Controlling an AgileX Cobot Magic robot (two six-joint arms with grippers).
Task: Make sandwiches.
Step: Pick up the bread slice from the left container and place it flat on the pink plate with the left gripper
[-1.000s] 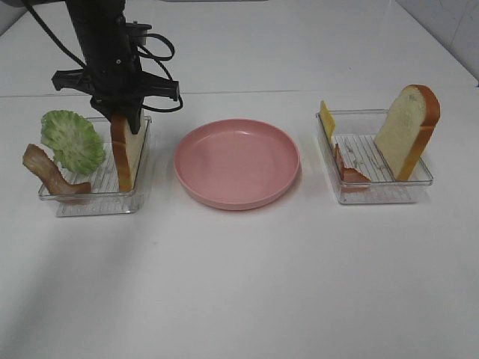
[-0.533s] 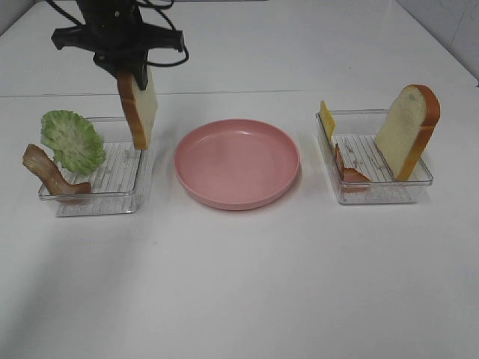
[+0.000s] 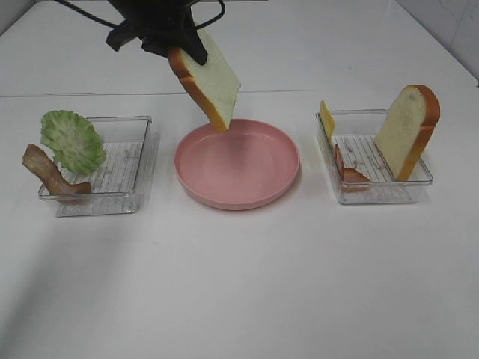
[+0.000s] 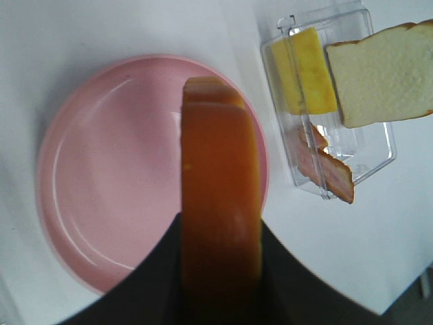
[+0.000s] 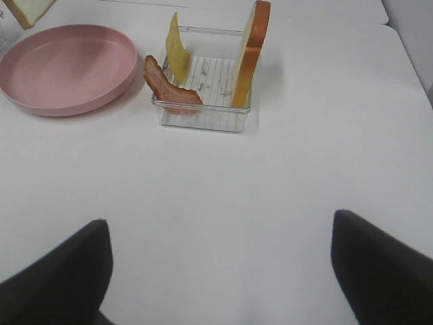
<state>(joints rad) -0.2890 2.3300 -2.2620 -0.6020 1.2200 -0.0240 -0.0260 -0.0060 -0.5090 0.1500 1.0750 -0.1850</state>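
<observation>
My left gripper is shut on a white bread slice with orange-brown crust, held tilted in the air over the back-left rim of the pink plate. In the left wrist view the slice's crust stands edge-on between the jaws, above the plate. A second bread slice leans in the right tray with yellow cheese and bacon. Lettuce and bacon rest in the left tray. My right gripper hangs open over bare table, short of that tray.
The plate sits between the two clear trays on a white table. In the right wrist view the bread, cheese and bacon stand in the tray, with the plate beside it. A tiled wall corner shows at the back right.
The left gripper has lifted the bread slice out of the left tray and carried it up and to the right, over the plate, tilting it. The right arm's side looks unchanged.
</observation>
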